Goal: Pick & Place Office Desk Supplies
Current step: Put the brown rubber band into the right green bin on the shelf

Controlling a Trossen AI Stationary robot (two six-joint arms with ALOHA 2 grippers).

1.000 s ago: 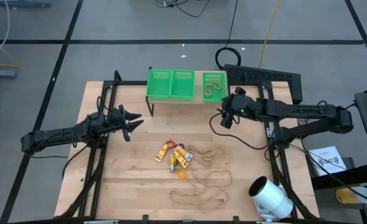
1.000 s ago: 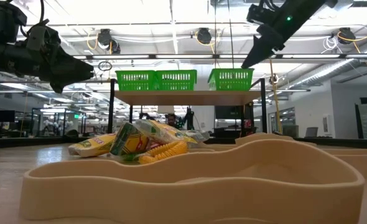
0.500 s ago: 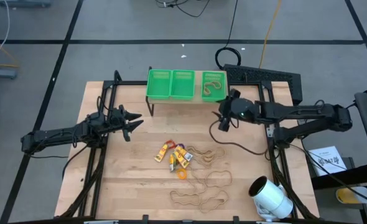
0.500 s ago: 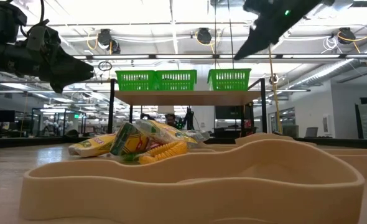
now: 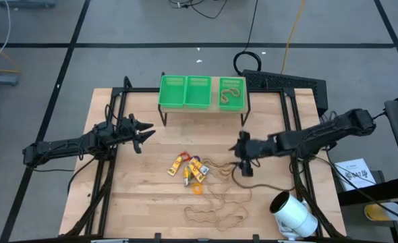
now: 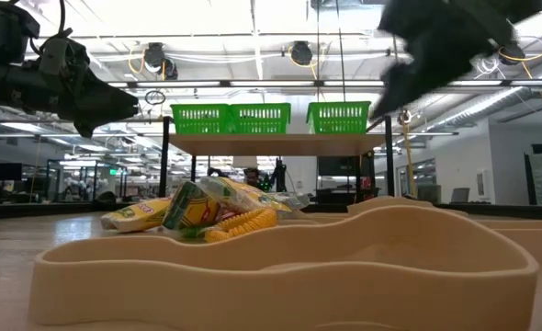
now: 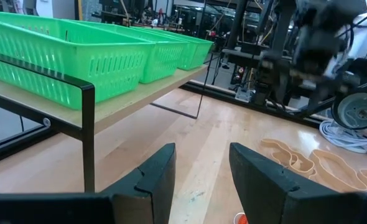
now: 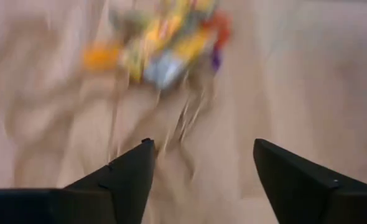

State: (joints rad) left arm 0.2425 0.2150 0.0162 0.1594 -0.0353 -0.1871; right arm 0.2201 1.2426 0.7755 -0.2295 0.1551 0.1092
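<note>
The right gripper [image 5: 241, 150] swings from the green baskets [image 5: 202, 91] down to frame centre, jaws apart and empty, rubber-band loops [image 5: 220, 165] just left; left gripper [image 5: 144, 131] waits half-open.

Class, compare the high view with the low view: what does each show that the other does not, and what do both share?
Only the high view shows the white cylinder at the table's edge and rubber bands in the right-hand basket. Only the low view shows the ceiling lights and room behind. Both show the three green baskets on their shelf, the pile of small packets, and the open right gripper above the table.
</note>
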